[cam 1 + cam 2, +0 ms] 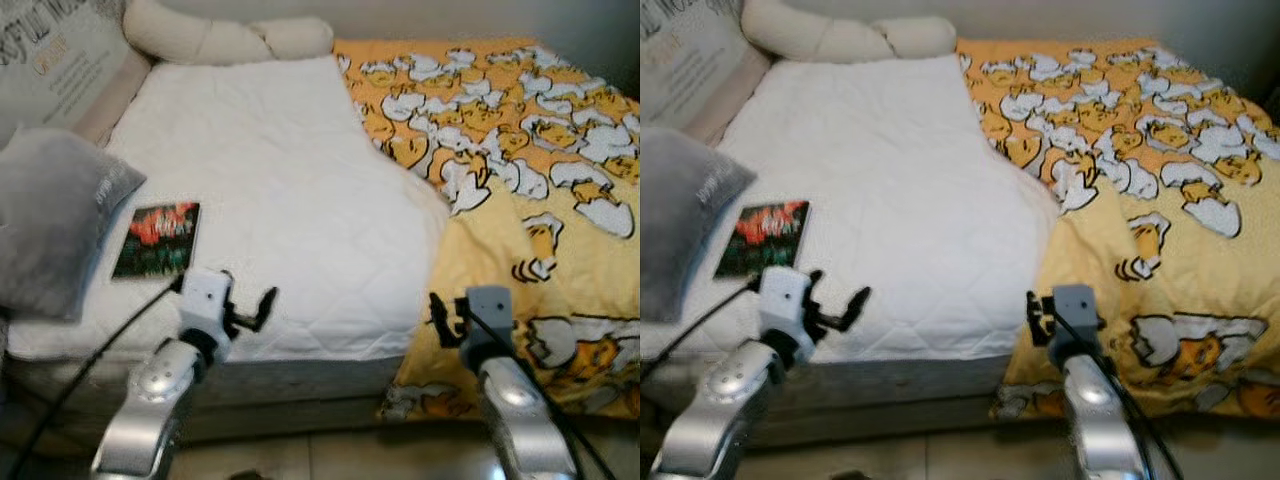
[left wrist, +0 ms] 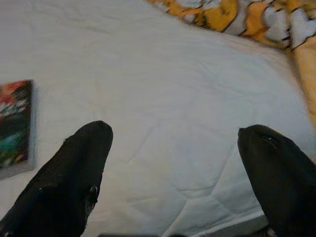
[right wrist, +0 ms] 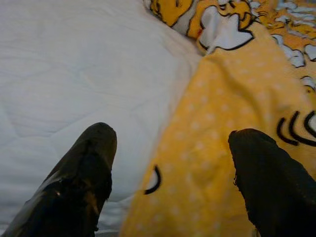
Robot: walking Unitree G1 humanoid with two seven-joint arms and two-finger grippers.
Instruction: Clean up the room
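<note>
A book (image 1: pixel 157 240) with a dark red and green cover lies flat on the white quilted mattress (image 1: pixel 270 170), near its front left corner. A yellow blanket (image 1: pixel 520 150) printed with white ducks covers the bed's right side and hangs over the front edge. My left gripper (image 1: pixel 250 303) hovers open at the front edge, just right of the book (image 2: pixel 15 126), with nothing between its fingers (image 2: pixel 74 182). My right gripper (image 1: pixel 440 316) is open and empty in front of the blanket's hanging fold (image 3: pixel 222 123), where it meets the white mattress.
A grey pillow (image 1: pixel 45 215) lies at the bed's left edge beside the book. A cream bolster (image 1: pixel 200 38) and a printed cushion (image 1: pixel 60 55) sit at the head. Tiled floor (image 1: pixel 330 455) shows below the bed frame.
</note>
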